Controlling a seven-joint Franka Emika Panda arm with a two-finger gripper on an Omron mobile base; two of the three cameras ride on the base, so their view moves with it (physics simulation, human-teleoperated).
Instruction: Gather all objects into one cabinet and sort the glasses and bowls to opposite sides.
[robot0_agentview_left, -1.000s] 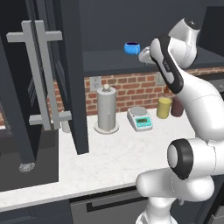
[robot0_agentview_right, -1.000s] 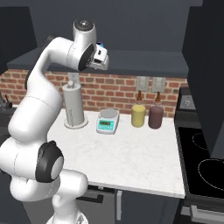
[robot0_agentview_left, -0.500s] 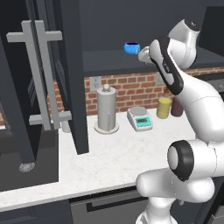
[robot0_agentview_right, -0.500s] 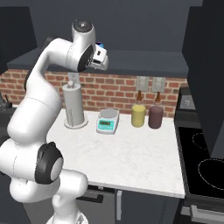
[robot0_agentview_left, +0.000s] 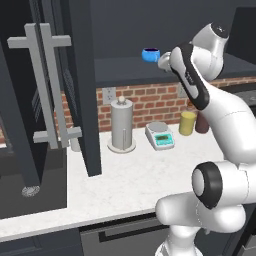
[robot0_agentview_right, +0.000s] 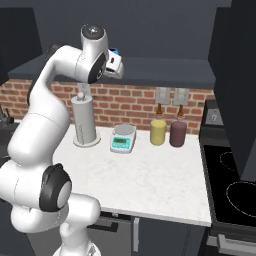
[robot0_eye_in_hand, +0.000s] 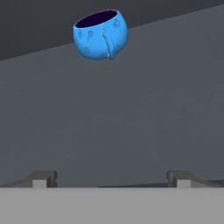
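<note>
**Blue bowl on the shelf, jaws wide and empty**

I have the gripper (robot0_eye_in_hand: 111, 177) up at the cabinet (robot0_agentview_left: 165, 70); its two tips stand as far apart as they go, with nothing between them; the blue bowl (robot0_eye_in_hand: 101, 34) sits at about 12 o'clock in my hand view, well apart from the tips, upright on the dark shelf floor. From the left base camera the bowl (robot0_agentview_left: 150, 54) is just beside the hand, at its 9 o'clock.

I judge the bowl light and stiff; the glossy, dimpled wall looks slippery, so a pinch across the round belly may squirt it out. I would rather take the rim, one finger inside the dark hollow and one outside. It reads as glazed ware, so I would treat it as breakable and close gently; whether it has a handle I cannot tell.
</note>
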